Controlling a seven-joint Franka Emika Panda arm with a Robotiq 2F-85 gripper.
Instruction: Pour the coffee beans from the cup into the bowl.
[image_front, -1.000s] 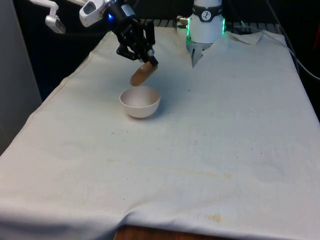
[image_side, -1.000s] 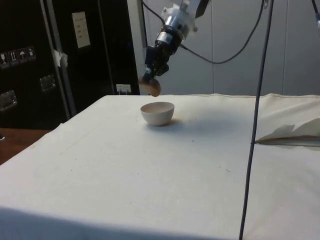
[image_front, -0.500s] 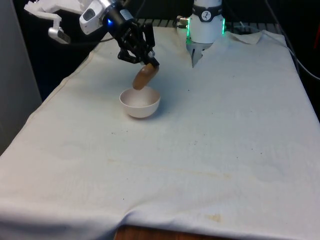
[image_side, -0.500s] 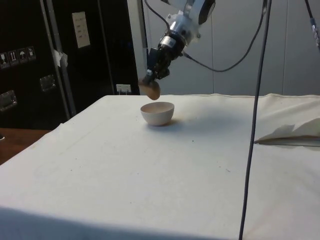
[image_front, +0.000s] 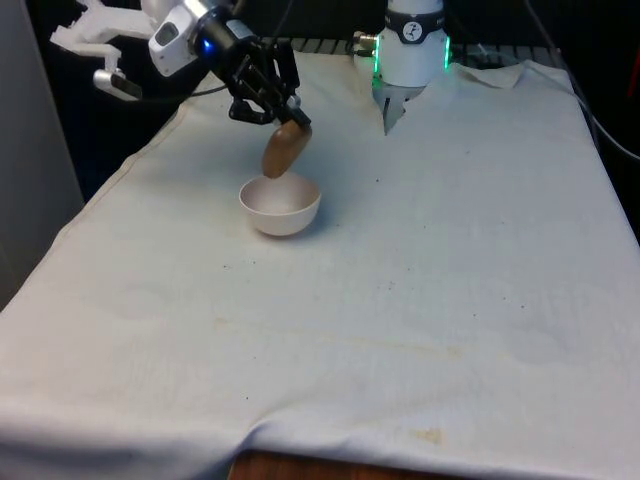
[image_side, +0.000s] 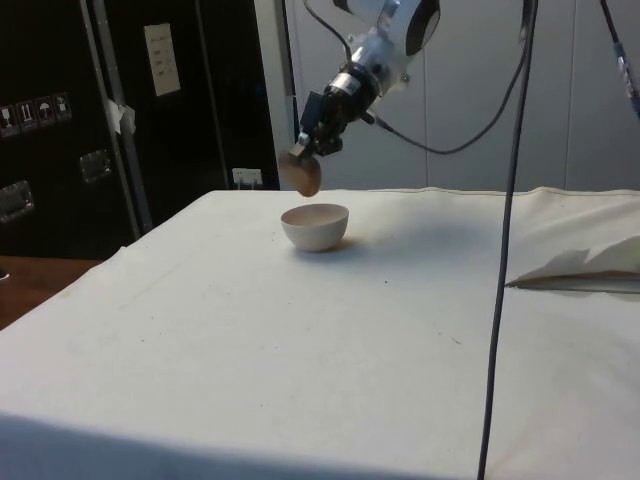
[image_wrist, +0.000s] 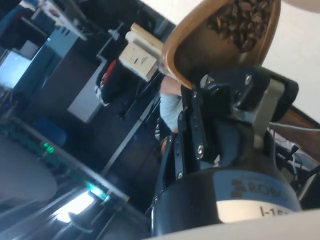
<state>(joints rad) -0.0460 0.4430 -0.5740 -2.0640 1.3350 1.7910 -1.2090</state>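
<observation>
**A:** Starting nearest to us: in front of the jaws we have a broad stretch of white tablecloth (image_front: 420, 300), creased along its near edge, and nothing stands on it there.

**B:** Then, just below the jaws, we find the white bowl (image_front: 280, 205) sitting upright on the cloth. In the side view the bowl (image_side: 315, 225) rests on the cloth with its rim level, and we cannot make out from here what lies inside it.

**A:** Directly above the bowl hangs the brown cup (image_front: 285, 150), held in the gripper (image_front: 283, 118). The jaws are clamped on the cup's rim. The cup is tipped steeply, its mouth turned down and away from the jaws, and it sits above the bowl's far edge without touching it.

**B:** We agree. The side view shows the cup (image_side: 302, 176) dangling under the gripper (image_side: 308, 148), a clear gap between it and the bowl beneath.

**A:** And from the wrist we see the cup (image_wrist: 220, 37) pinched at its wall between the fingers (image_wrist: 260, 107), with coffee beans (image_wrist: 245, 20) heaped towards the cup's far lip, beyond the jaws.

**B:** Farthest back, behind the jaws, we have the white arm (image_front: 175, 40) reaching in from over the table's edge.
</observation>
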